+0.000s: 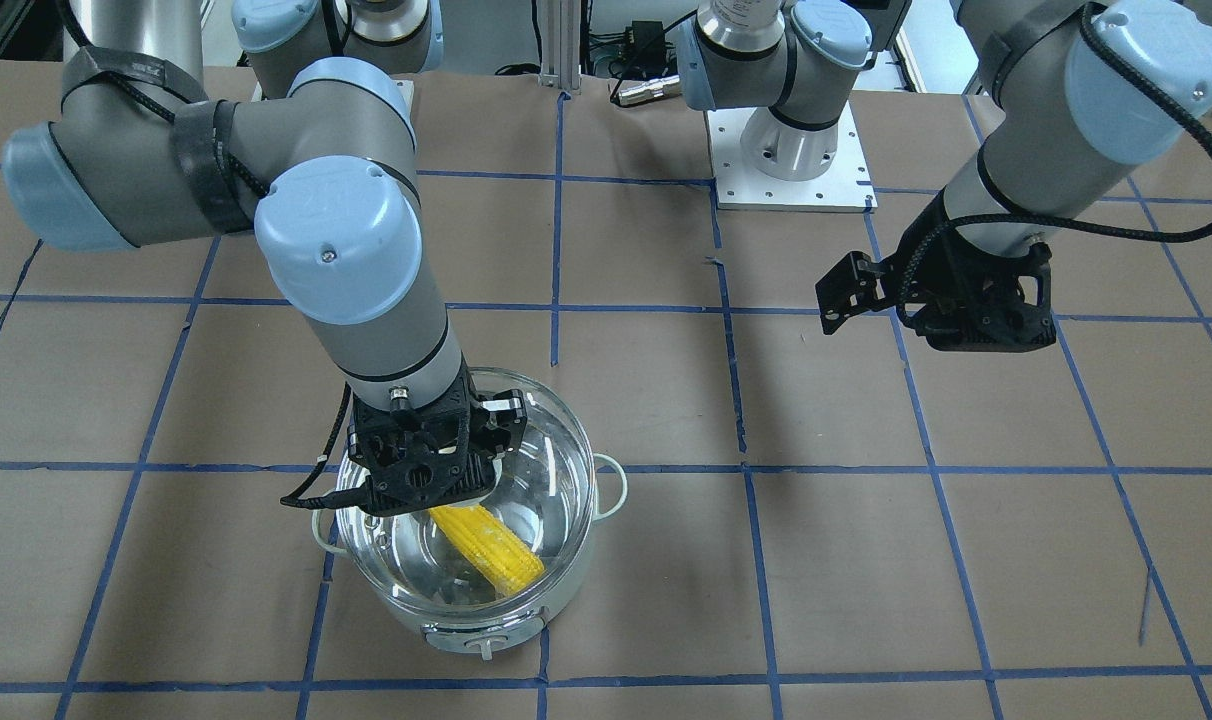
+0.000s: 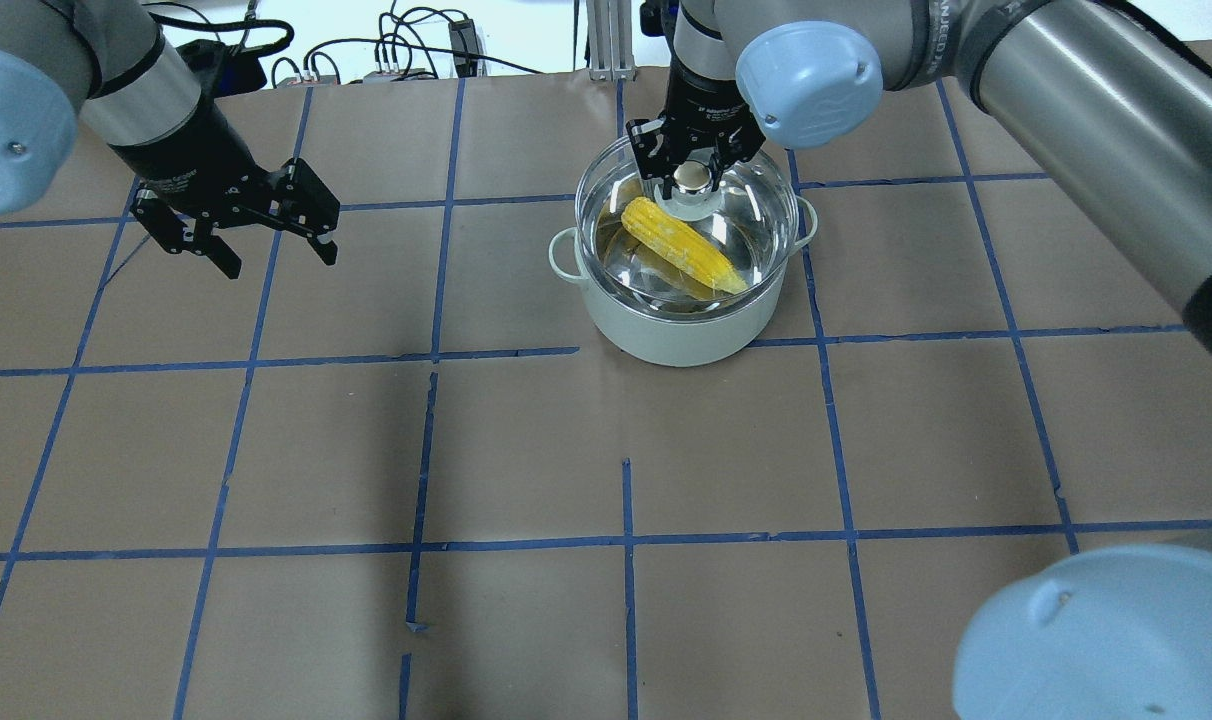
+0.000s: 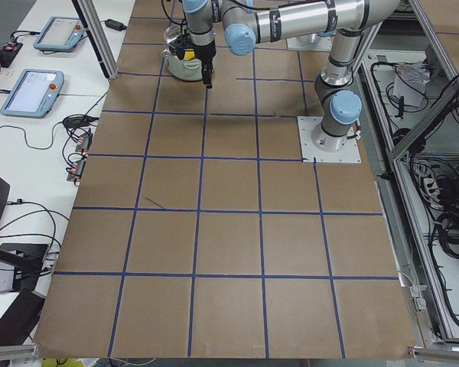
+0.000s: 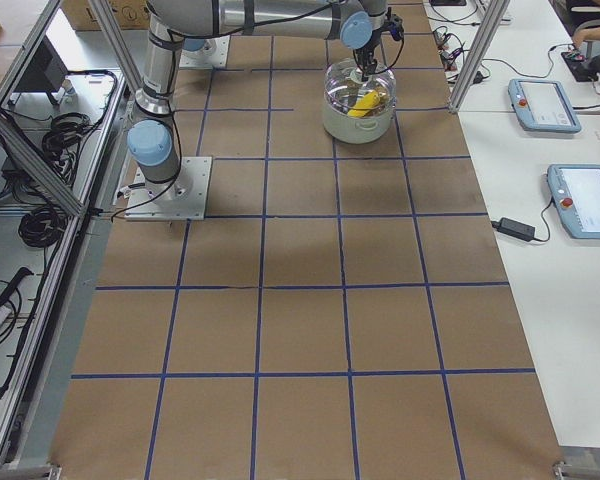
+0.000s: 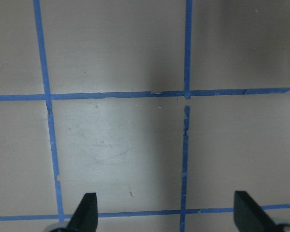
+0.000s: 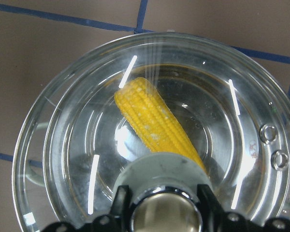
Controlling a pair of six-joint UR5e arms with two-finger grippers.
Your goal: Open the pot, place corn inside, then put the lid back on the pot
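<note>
The pale pot (image 2: 666,335) stands on the table's far middle part. The yellow corn (image 2: 681,248) lies slanted inside it and also shows in the right wrist view (image 6: 152,123). The clear glass lid (image 2: 756,215) covers the pot's mouth; I cannot tell whether it rests on the rim. My right gripper (image 2: 693,178) is shut on the lid's metallic knob (image 6: 165,212), one finger on each side. In the front-facing view it (image 1: 436,480) hides the knob. My left gripper (image 2: 256,245) is open and empty, held above bare table far to the pot's left.
Brown paper with a blue tape grid (image 2: 626,540) covers the table. An arm's white base plate (image 1: 791,160) sits at the robot's side. Pendant tablets (image 4: 580,195) lie on a side bench beyond the table's edge.
</note>
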